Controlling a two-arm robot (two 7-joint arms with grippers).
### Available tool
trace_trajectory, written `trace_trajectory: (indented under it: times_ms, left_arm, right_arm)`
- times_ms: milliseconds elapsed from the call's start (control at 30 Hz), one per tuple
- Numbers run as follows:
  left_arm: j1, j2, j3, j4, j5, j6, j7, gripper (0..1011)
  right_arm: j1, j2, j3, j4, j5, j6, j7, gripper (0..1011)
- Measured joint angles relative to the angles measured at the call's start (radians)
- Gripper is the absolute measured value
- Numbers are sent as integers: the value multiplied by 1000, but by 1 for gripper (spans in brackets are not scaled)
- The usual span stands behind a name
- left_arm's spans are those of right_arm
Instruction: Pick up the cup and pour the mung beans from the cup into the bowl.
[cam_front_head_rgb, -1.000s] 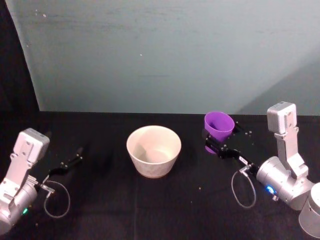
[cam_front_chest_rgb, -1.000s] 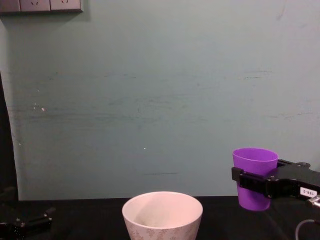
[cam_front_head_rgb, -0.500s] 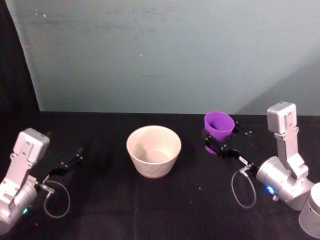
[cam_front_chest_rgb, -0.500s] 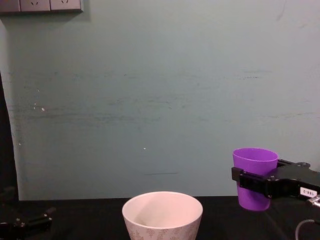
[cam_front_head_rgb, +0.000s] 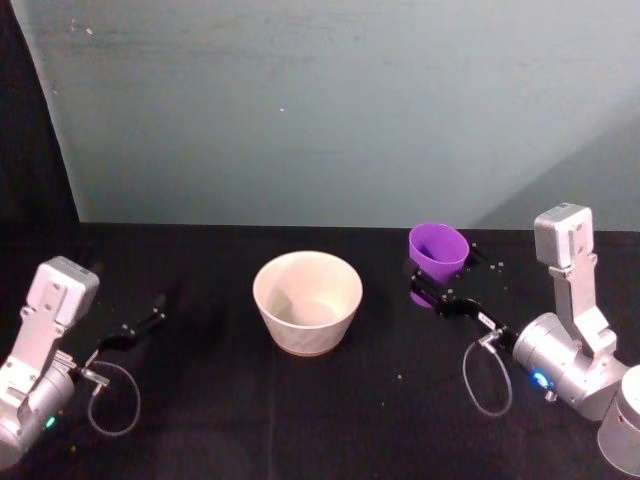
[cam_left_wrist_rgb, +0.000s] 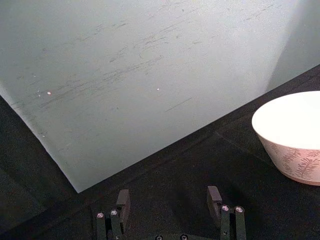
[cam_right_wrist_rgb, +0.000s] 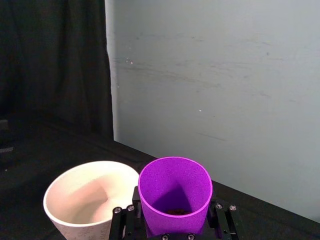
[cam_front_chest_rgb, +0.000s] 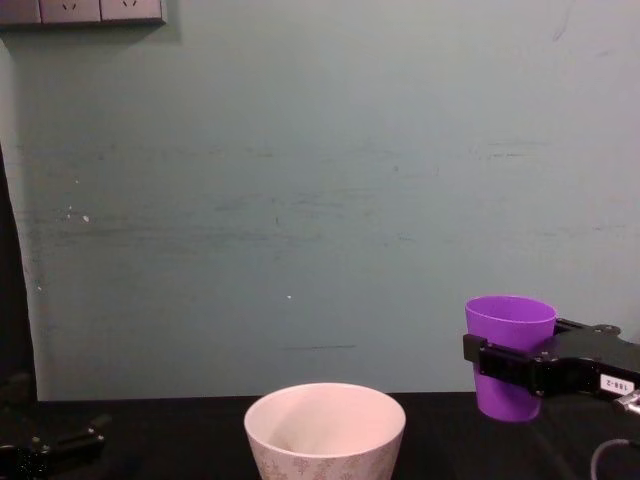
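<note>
Snugly in right claw (cam_front_chest_rgb: 508, 366): tapered plastic cup (cam_front_chest_rgb: 511, 325)

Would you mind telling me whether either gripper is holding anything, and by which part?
The right gripper holds the cup upright, clamped around the middle of its wall. The left gripper is open and empty.

We see the small purple plastic cup (cam_front_head_rgb: 438, 248) upright, right of the wide cream-white bowl (cam_front_head_rgb: 305, 335); dark mung beans (cam_right_wrist_rgb: 175, 211) lie inside the cup.

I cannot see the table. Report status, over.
Right gripper shut on cup, upright, right of bowl. Mung beans in cup bottom. Left gripper open, parked left. Nothing between cup and bowl.
</note>
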Motion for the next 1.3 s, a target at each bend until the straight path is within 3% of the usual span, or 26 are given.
trace_trajectory:
  times_ms: [833,1167,1300]
  left_arm:
    - [0,0,0,0,0,0,0,1011]
    - [0,0,0,0,0,0,0,1011]
    - [0,0,0,0,0,0,0,1011]
  right_arm:
    - [1,0,0,1,-1,0,0,718]
    - [73,17,-61,26,-148,1,-4,718]
    - [103,22,-102,8,-245,23,-24,718]
